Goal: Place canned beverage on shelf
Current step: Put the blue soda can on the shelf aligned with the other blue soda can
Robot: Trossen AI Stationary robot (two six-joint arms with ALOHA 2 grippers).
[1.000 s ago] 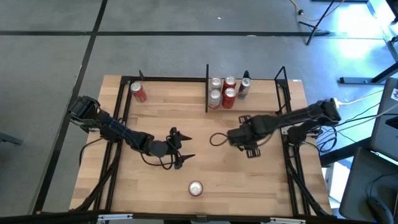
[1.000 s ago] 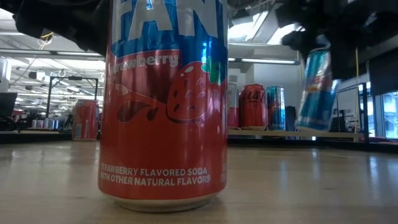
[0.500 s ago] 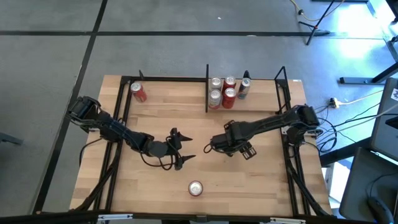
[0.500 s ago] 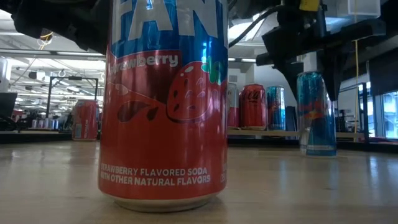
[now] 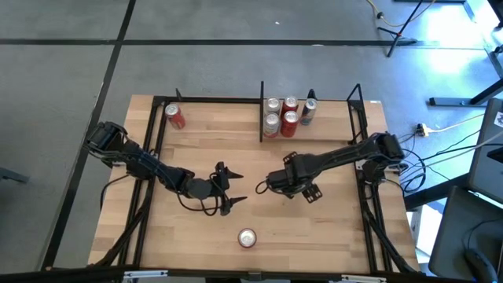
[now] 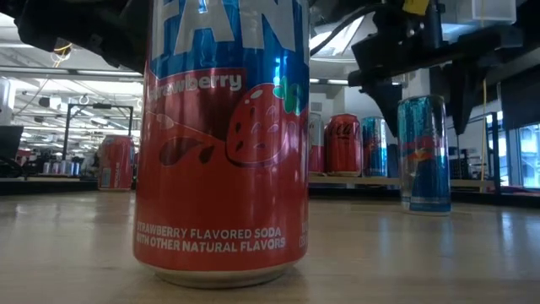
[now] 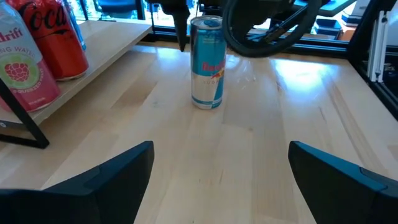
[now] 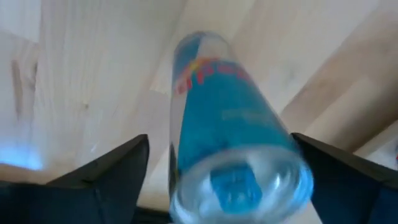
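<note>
Standing upright on the bench [image 5: 330, 228] near its middle is a slim blue can [image 6: 424, 154], with the right claw [image 5: 262, 187] spread wide around it: in the low view one finger [image 6: 390, 100] hangs on each side of the can, clear of its wall, and in the right wrist view the two dark fingers flank the can's top with wood showing between. From the high view the can itself is hidden under that claw. The left wrist view shows the same blue can [image 7: 207, 62] standing free on the wood, a dark finger of the right arm beside its top.

The left claw [image 5: 229, 187] hovers just at 9 o'clock of the right one, fingers spread wide and holding nothing.

At 12 o'clock of the bench runs the shelf [image 5: 322, 119], a narrow light-wood ledge between thin black uprights. Four cans [image 5: 280, 115] stand packed against its dark divider, and a dark slim can [image 5: 307, 110] is just beside them. A lone red can [image 5: 174, 116] stands at 10 o'clock, beyond the divider. Near 6 o'clock a strawberry soda can [image 6: 223, 139] stands upright, close to the low camera and well apart from both claws.
</note>
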